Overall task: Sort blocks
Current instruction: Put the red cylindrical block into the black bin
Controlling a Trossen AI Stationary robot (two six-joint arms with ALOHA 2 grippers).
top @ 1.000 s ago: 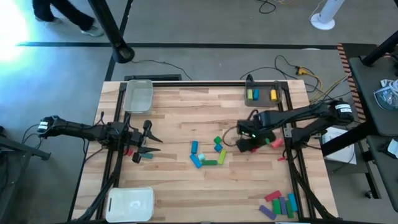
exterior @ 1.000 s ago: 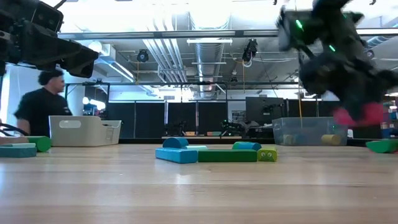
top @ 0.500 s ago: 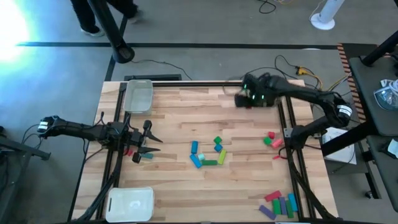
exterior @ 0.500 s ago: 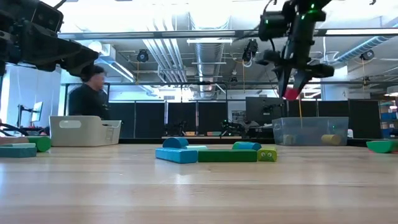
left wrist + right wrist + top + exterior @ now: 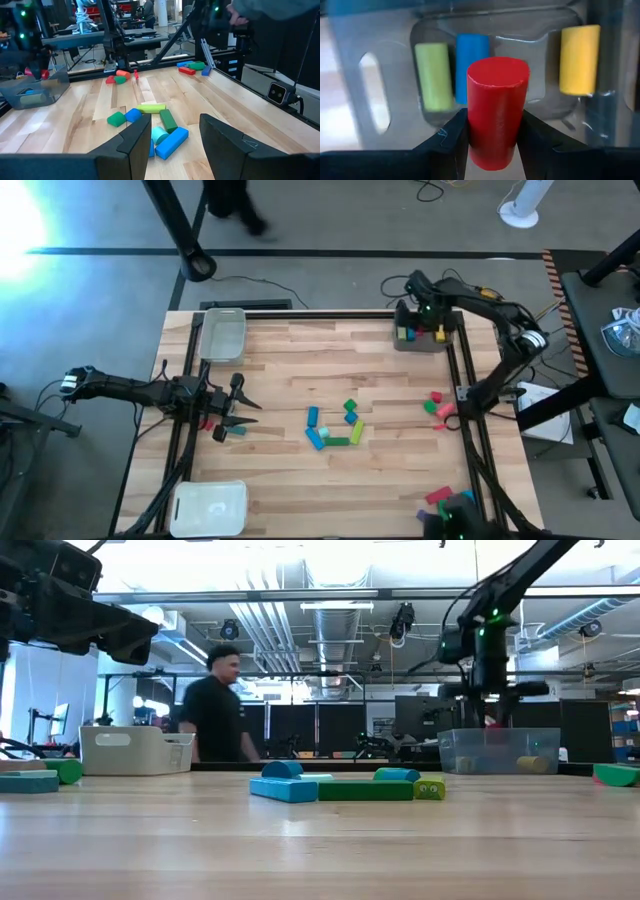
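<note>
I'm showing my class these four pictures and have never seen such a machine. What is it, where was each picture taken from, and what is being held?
Two robot arms work at a wooden table. One picture looks straight down, one looks level across the tabletop, and one comes from each arm's wrist. Small coloured blocks lie mid-table and near the right edge. The right claw grips a red cylinder block above a clear tray at the far right corner; that tray already holds green, blue and yellow pieces. The left claw waits open over the table's left side. A person walks past behind.

The bottom picture edge lies just below the red block [image 5: 496, 112] between the jaws.
</note>
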